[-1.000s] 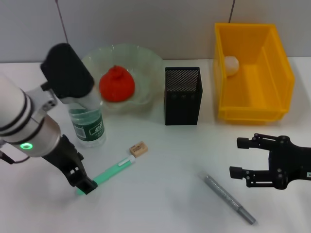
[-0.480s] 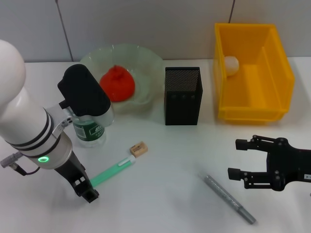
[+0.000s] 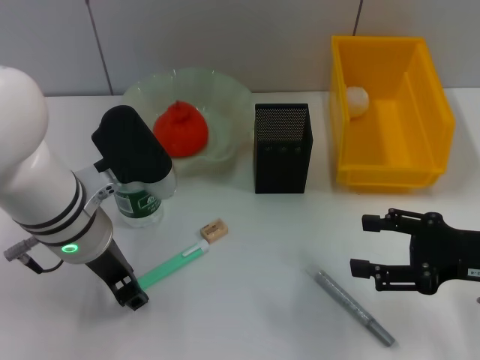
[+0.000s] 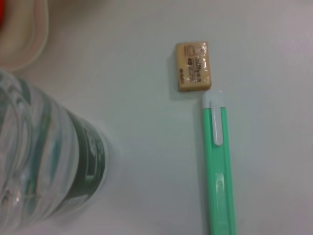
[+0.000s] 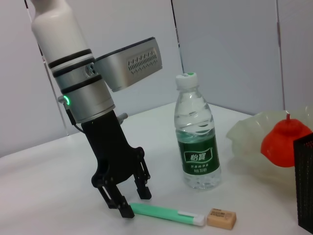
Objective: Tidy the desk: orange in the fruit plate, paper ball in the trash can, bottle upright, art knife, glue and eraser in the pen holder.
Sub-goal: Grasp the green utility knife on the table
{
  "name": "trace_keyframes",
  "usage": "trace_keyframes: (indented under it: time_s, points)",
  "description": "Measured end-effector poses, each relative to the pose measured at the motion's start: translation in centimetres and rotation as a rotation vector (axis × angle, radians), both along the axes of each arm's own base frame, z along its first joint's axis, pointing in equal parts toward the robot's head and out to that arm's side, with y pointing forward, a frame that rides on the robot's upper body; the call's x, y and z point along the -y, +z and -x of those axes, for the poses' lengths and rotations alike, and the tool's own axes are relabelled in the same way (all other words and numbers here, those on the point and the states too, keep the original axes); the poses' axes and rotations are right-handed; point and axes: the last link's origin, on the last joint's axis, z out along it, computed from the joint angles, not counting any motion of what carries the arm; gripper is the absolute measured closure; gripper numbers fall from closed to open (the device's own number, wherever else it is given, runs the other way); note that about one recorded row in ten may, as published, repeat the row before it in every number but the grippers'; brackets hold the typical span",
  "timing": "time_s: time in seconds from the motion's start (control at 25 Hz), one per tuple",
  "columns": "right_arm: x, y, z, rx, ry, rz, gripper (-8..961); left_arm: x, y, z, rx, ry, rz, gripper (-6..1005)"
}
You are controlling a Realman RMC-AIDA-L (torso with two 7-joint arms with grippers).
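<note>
Lying slantwise near the table's front left corner, the green knife [image 3: 172, 266] points its white end at the eraser [image 3: 214, 229], the orange [image 3: 181, 131] sits in the plate [image 3: 225, 94], the paper ball [image 3: 357, 100] in the yellow bin [image 3: 427, 112], and the left gripper [image 3: 129, 291], tilted down, stands open around the knife's near end, while the right gripper [image 3: 366, 244] rests open near the front right corner.

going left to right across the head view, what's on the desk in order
left gripper at the green art knife's end → bottle → green art knife → eraser → pen holder → grey pen → trash can → right gripper, open and empty
</note>
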Motion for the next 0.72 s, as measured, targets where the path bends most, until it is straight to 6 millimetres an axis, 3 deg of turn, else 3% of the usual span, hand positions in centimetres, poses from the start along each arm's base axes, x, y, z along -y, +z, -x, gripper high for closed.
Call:
trace_keyframes:
  time_s: [0.28, 0.72]
  points:
    - [-0.08, 0.01, -0.08, 0.004, -0.004, -0.005, 140, -0.21, -0.11, -0.25, -0.003, -0.004, 0.005, 534]
    - [-0.1, -0.02, -0.05, 0.003, -0.004, -0.004, 150, -0.69, -0.42, -0.38, -0.022, 0.003, 0.019, 579]
